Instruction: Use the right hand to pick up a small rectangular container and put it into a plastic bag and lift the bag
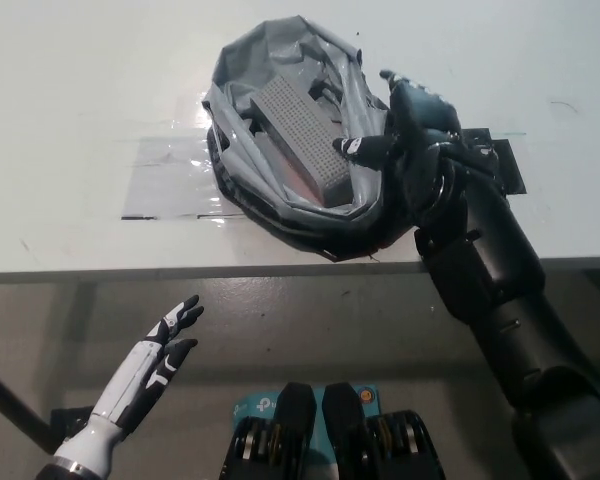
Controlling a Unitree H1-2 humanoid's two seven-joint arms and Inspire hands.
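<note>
The small rect. grey container (298, 135) lay inside the open plastic bag (280, 195), upper middle of the frame, tilted diag. from upper left to lower right, its top face covered w/ a fine dot pattern. The bag was grey, crumpled, mouth spread open, its folds rising around the container on all sides. It sat on the white table (80, 110), near the table's front edge.

The black right hand (400, 125) was at the bag's right rim, just right of the container's lower end. One fingertip (348, 148), w/ a pale tip, reached in toward the container; couldn't tell whether it touched it or the bag wall. The hand held nothing, fingers loosely spread. The black arm ran down to the lower right corner of the frame.

A strip of clear tape (165, 180) lay flat on the table left of the bag, partly under it. A dark flat patch (505, 165) showed on the table right of the hand, partly hidden by the arm.

The table edge crossed the frame mid-height; below it was grey-brown floor (310, 320). The white left hand (150, 365) rested at lower left, below the table edge, empty, fingers straight and slightly apart.
</note>
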